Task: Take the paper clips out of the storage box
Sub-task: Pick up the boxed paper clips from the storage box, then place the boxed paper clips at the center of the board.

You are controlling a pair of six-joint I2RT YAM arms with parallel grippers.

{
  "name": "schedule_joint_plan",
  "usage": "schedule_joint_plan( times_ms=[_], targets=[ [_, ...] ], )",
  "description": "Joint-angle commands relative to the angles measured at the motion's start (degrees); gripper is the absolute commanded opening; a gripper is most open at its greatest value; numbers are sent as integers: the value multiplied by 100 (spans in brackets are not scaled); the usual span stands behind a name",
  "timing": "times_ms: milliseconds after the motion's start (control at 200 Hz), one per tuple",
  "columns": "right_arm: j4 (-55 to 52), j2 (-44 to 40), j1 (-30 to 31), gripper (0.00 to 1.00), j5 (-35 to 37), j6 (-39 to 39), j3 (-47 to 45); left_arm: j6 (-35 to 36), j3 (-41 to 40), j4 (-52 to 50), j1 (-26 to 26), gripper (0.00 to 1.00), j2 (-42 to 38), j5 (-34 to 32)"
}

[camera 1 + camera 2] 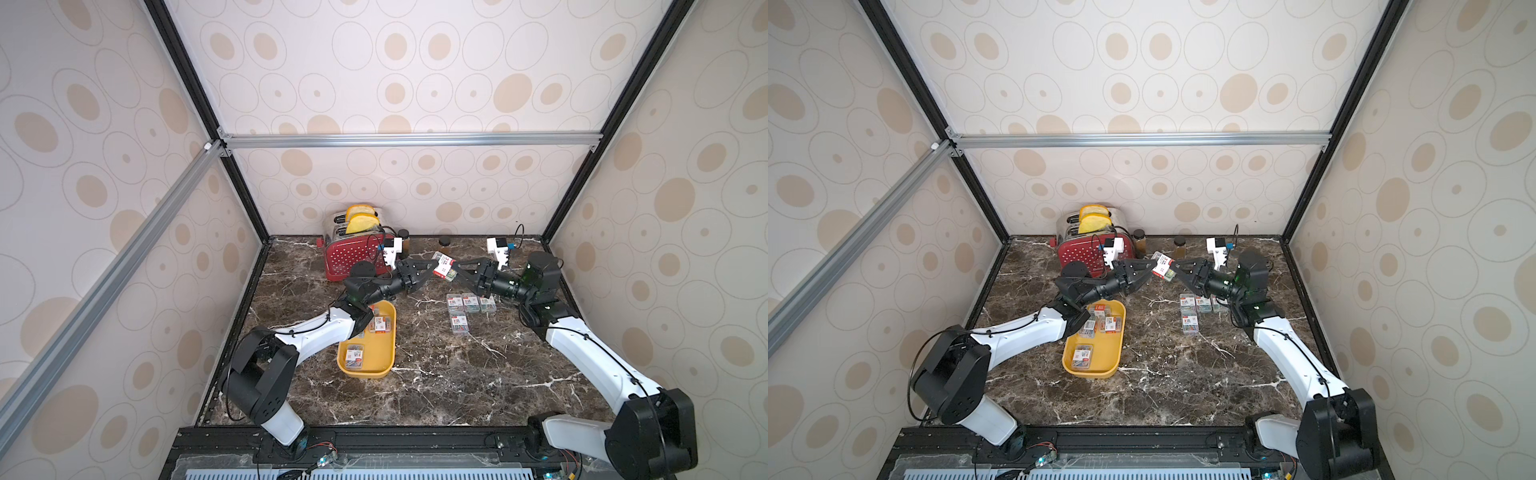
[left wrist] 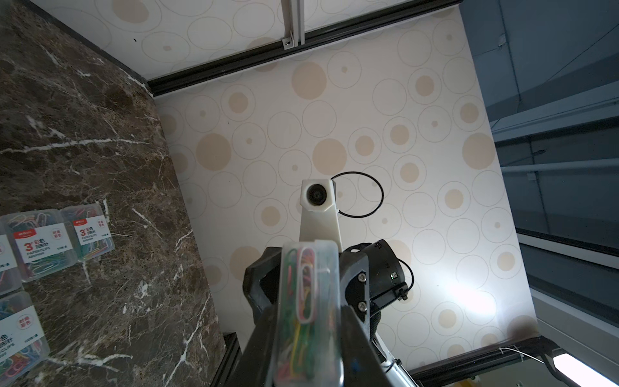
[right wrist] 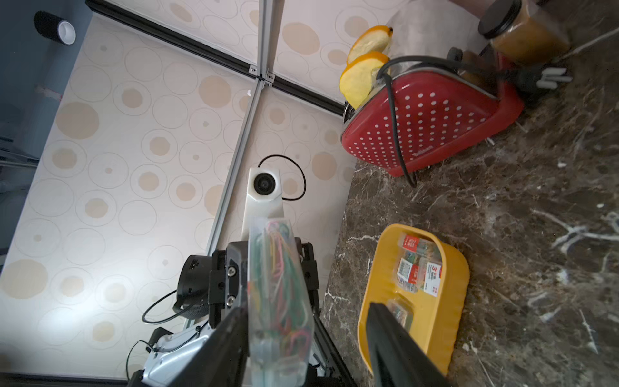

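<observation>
Pincers first: the left pincer [image 1: 433, 265] is clamped on one clear case of paper clips [image 1: 444, 266], held tilted in the air over the far middle of the surface [image 1: 436, 390]. The right pincer [image 1: 456, 269] faces it from the other side, jaws straddling the same case, one finger [image 3: 229, 348] against its wall, the other standing well off, so no grip there. Four more cases [image 1: 471, 302] lie on the surface near the right pincer: three side by side in a row, one [image 1: 459, 324] alone just nearer. Storage box [image 1: 376, 361], yellow, sits partly under the left arm [image 1: 324, 328]: one case [image 1: 354, 355] at its near end, a cluster [image 1: 1111, 324] at its far end, partly hidden by that arm. Red dotted toaster [image 1: 353, 255] with bread slices [image 1: 361, 218], plus two dark-lidded jars [image 1: 444, 241], along the back wall [image 1: 415, 187].
</observation>
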Motion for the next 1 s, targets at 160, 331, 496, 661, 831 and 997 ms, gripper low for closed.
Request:
schedule_joint_plan(
  times_ms=[160,331,496,661,831,997],
  targets=[
    [389,297,184,46,-218,22,373,-299,180,737,-24,11,210,11],
    [236,409,206,29,-384,-141,527,-337,287,756,-28,15,316,69],
    [-1065,399,197,20,-686,-1202,999,-105,376,388,2,33,253,370],
    [-2444,538,42,19,-1253,-2445,1392,728,580,-753,227,58,-9,1372],
    [-3322,822,-124,16,-2117,-3350,1421,2818,935,-3301,564,65,-499,2594],
    [-3121,844,-120,16,-2453,-3518,1147,5721,1652,-6682,579,63,-612,3118]
  ],
)
